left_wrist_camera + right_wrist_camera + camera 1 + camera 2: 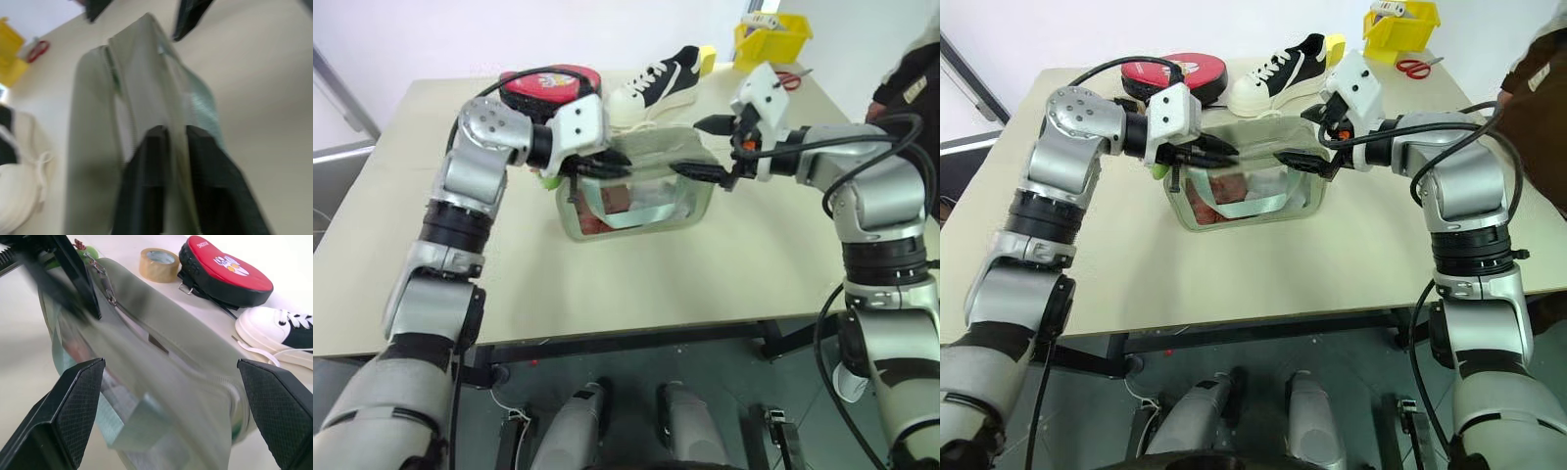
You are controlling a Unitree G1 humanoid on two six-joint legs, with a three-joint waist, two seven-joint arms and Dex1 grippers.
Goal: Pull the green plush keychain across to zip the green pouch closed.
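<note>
Support: beige table [724, 264], matte top, dark frame beneath front edge. Green pouch [636, 201] on table near centre, clear window facing camera. Behind it: red-black pad [551, 86] far left, black-and-white sneaker [658, 80] beside pad. Tape roll [158, 265] beside pad. Yellow bin [771, 39] at far right corner, red-handled scissors [790, 78] just beside it.

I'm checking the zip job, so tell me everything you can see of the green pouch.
The green pouch is a boxy sage-green fabric bag with rounded corners, a clear front window showing reddish contents, and a mint strap across that window. It stands upright mid-table, in front of the sneaker. A zipper runs along its top. The right gripper, wide open, straddles one end; the left gripper is at the other end.
</note>
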